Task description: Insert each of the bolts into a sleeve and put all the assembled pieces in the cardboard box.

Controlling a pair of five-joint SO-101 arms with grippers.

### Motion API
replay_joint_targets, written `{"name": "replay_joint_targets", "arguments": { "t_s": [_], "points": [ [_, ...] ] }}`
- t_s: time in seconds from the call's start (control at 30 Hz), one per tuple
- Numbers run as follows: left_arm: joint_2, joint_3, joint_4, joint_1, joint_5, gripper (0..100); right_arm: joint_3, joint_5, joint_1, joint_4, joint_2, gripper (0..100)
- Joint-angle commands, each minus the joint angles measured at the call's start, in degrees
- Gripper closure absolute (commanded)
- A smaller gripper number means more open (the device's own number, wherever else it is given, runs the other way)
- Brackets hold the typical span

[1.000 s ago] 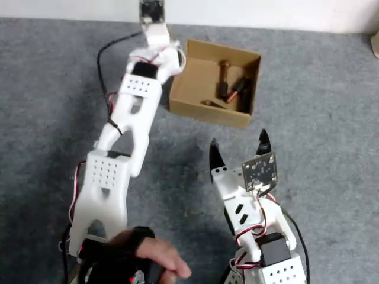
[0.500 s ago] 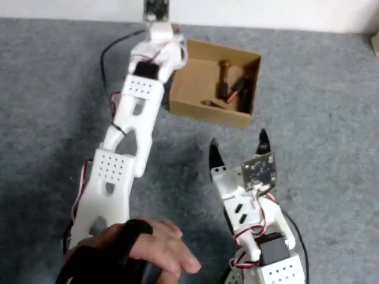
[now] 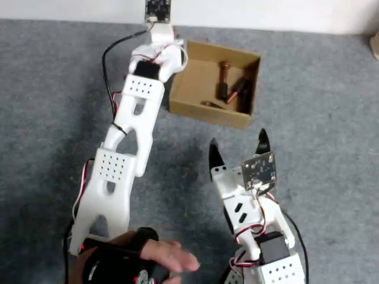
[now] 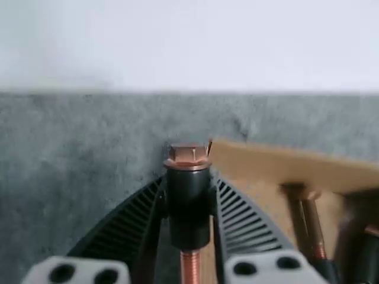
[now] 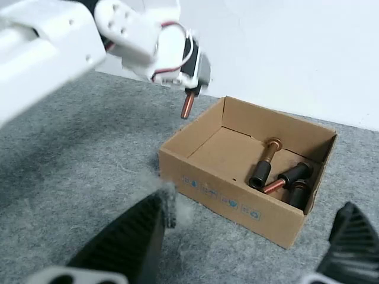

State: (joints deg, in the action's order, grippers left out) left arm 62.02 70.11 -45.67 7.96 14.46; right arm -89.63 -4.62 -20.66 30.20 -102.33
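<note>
Held tight in the pinch of the left gripper (image 4: 188,195): a black sleeve (image 4: 188,177) with a copper bolt (image 4: 188,155) through it, head up, threaded end dangling. Hung just beside the cardboard box (image 5: 201,174), seemingly outside its far corner, though hard to judge for depth. Lay inside already: four pieces (image 5: 265,164). Farther off, spread wide above the grey carpet (image 3: 320,118): the right gripper (image 3: 238,148). Risked, if let go here, a drop onto carpet; if swung across low, a snag on the wall and a shoved box.
</note>
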Motion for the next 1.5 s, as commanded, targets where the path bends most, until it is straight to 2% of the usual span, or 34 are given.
{"name": "replay_joint_targets", "arguments": {
  "t_s": [0.0,0.43,0.6,0.73,0.93,1.1,1.3,1.47],
  "points": [
    [-1.5,0.7,0.0,1.8,-0.8,100,0.6,0.1,0.7,-1.7,-0.3,62.2],
    [-1.5,-2.1,0.0,1.6,-3.8,100,0.6,0.1,0.7,-1.7,-0.3,62.2],
    [-3.7,2.3,-0.7,-0.8,-3.9,100,0.6,0.1,0.7,-1.7,-0.3,62.2],
    [-6.7,10.1,-9.6,-1.5,-3.8,100,0.6,0.1,0.7,-1.7,-0.3,62.2],
    [-9.1,26.2,-29.4,0.5,-3.9,100,0.7,0.1,0.8,-1.7,-0.3,62.2],
    [-16.8,25.2,-40.4,0.8,-3.9,100,0.7,0.1,0.8,-1.7,-0.3,62.2],
    [-25.8,25.3,-46.7,3.3,-3.9,100,0.7,0.1,2.9,-1.7,-0.3,62.2],
    [-29.8,24.9,-48.0,14.1,-4.0,100,0.7,0.1,4.5,-1.7,-0.4,62.2]
  ]
}}
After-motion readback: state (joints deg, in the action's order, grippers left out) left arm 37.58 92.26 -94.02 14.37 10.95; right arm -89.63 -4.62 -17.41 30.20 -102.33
